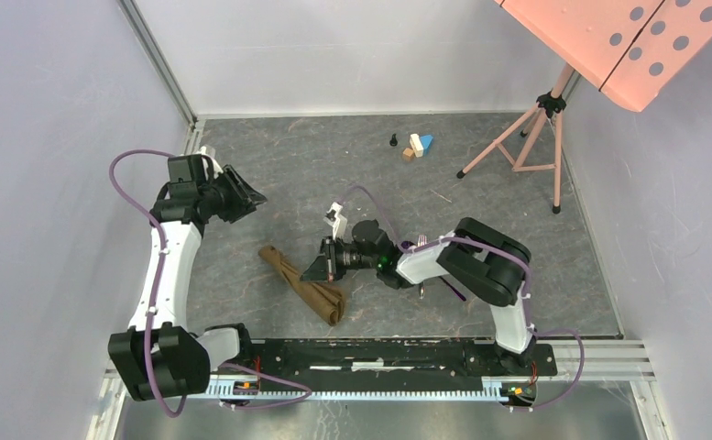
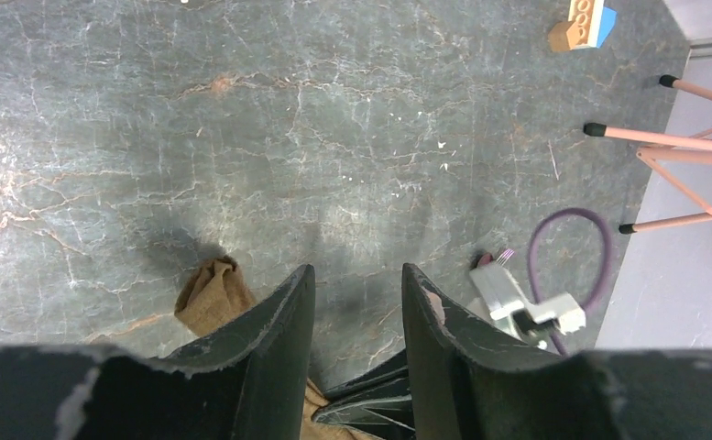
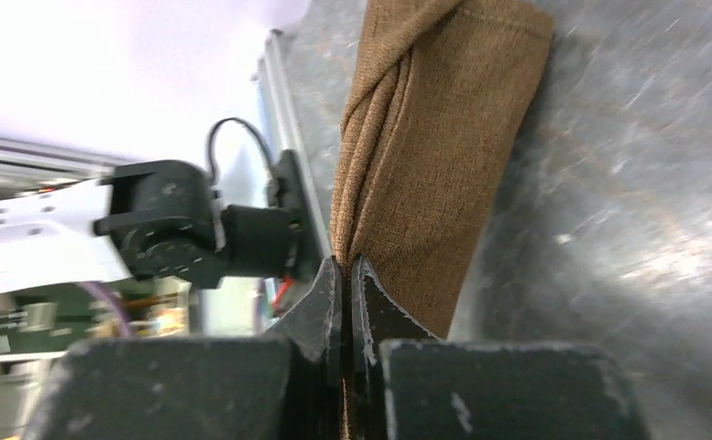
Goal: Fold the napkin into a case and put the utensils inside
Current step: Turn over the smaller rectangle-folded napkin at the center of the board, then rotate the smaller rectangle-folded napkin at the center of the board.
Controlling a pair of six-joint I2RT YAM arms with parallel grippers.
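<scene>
Plain brown cloth napkin [image 1: 302, 285] lies bunched in a twisted strip on the grey table [image 1: 334, 165], not yet a case; right fingers [image 3: 334, 293] clamp its edge, left fingers [image 2: 283, 339] hang apart and empty beyond it, small silver metal fork [image 1: 422, 291] still outside, near it

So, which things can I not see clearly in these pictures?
- The cutlery: top view, almost all hidden under the right arm.
- The napkin: left wrist view, near end hidden behind the left end effector.
- A small black item beside the blocks: top view, too small to name.
- The table: right wrist view, blurred.
</scene>
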